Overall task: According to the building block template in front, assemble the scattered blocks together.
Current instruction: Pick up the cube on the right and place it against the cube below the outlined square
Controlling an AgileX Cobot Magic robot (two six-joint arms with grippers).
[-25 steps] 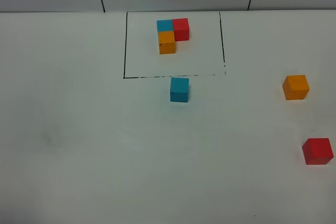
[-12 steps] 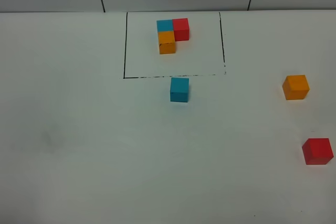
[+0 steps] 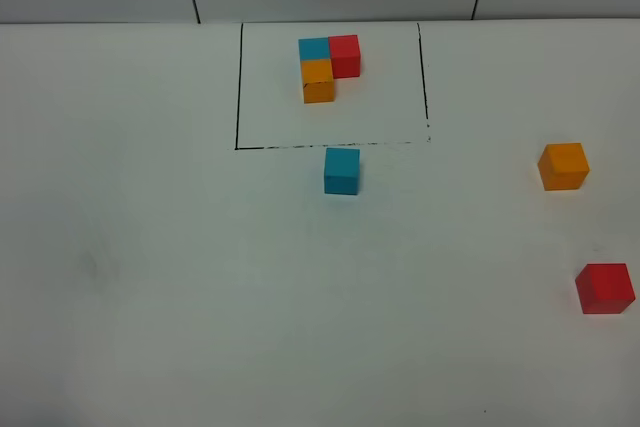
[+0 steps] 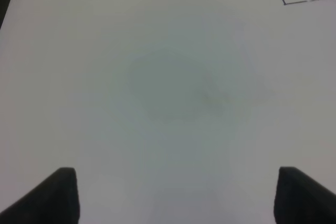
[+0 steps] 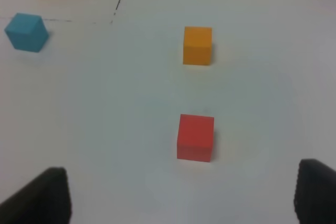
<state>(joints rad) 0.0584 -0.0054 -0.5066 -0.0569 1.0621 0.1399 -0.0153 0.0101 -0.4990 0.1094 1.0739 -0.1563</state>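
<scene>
With the left gripper (image 4: 176, 198) and right gripper (image 5: 184, 198) both spread wide and empty, I want the right one centred squarely over the red cube (image 5: 195, 137) before descending.

End effector (image 4: 176, 174) spread wide over white table (image 4: 168, 77); black line corner (image 4: 286, 2)

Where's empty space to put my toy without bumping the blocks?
The table is bare all along its left, beside the black outlined box, and in the wide stretch in front of the teal cube across to the red cube. It's crowded at the joined blocks inside the box, and on the right near the orange cube.
</scene>
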